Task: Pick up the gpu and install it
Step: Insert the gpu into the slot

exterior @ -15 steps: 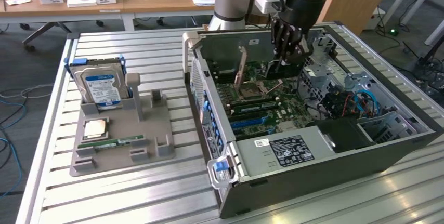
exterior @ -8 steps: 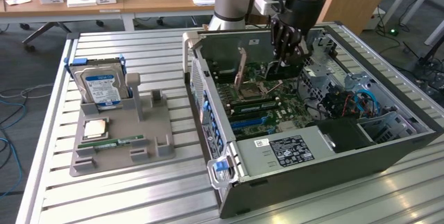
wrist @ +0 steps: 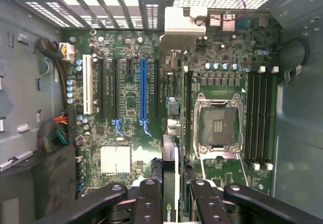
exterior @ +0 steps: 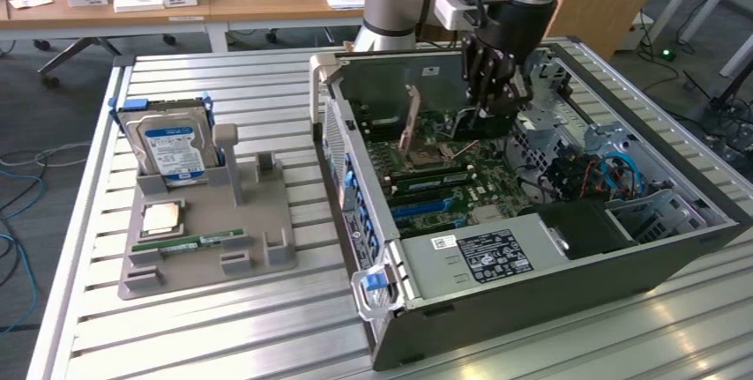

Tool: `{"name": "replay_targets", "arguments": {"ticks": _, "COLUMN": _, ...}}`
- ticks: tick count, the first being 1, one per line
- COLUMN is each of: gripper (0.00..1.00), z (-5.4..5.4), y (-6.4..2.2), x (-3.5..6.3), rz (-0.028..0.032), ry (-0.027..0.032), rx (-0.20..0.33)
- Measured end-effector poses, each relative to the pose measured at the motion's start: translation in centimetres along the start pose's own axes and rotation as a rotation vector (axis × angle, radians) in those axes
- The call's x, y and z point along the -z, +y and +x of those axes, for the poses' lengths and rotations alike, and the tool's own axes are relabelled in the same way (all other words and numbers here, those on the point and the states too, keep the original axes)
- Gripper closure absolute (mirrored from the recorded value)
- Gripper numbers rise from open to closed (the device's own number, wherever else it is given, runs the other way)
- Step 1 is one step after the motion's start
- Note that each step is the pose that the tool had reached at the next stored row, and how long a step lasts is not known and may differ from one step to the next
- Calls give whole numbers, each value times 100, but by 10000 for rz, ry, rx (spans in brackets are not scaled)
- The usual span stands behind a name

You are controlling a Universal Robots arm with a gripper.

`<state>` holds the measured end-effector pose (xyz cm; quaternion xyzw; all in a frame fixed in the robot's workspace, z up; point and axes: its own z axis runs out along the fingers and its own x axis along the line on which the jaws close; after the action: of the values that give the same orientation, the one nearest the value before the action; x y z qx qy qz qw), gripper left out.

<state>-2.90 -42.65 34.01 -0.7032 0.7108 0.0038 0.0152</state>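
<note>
My gripper (exterior: 486,114) reaches down into the open computer case (exterior: 389,309), over the motherboard (exterior: 442,182). It is shut on the gpu (exterior: 453,126), a dark card held on edge. The card's pale metal bracket (exterior: 410,124) points toward the case's slotted rear wall. In the wrist view the gpu (wrist: 170,158) runs edge-on between my fingers (wrist: 149,204), from the gripper (wrist: 174,206) up to its bracket (wrist: 179,19). It sits between the blue expansion slot (wrist: 143,90) and the CPU socket (wrist: 217,123). Whether the card touches a slot I cannot tell.
On the exterior view's left, a grey holder tray (exterior: 264,230) carries a silver hard drive (exterior: 175,146), a CPU chip (exterior: 161,217) and a green memory stick (exterior: 189,243). Inside the case are memory slots (wrist: 260,118), a heatsink (wrist: 115,159), cable bundles (wrist: 55,130) and the power supply (exterior: 495,252).
</note>
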Motion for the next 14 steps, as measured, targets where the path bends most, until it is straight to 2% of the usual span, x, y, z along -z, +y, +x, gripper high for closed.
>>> {"name": "replay_targets", "arguments": {"ticks": 8, "gripper": 74, "z": 114, "y": 11, "x": 4, "rz": 0, "ry": 1, "rx": 1}}
{"name": "replay_targets", "arguments": {"ticks": 14, "gripper": 74, "z": 148, "y": 15, "x": 2, "rz": 0, "ry": 0, "rx": 0}}
